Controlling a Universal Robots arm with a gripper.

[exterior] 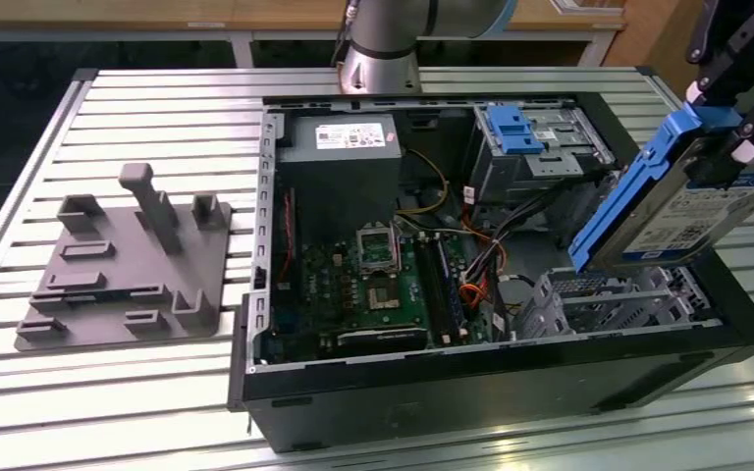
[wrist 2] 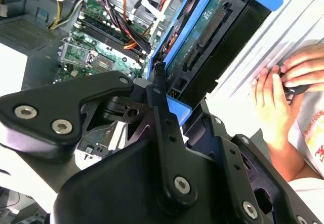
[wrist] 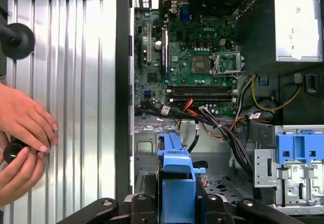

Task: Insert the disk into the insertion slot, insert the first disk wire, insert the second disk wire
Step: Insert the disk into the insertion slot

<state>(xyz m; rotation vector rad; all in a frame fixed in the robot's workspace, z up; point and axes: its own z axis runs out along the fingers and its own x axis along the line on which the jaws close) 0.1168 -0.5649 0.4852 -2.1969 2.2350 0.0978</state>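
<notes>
1 hand (exterior: 733, 147) clamps the disk (exterior: 672, 211), tilted above the insertion slot (exterior: 613, 299) inside the open computer case (exterior: 482, 365).

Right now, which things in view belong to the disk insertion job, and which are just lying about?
Belonging: black gripper, shut on the silver-grey hard disk in its bright blue plastic carrier; small grey perforated sheet-metal drive cage.
Lying about: grey plastic fixture plate with posts; grey box-shaped power supply; person's hands.
</notes>
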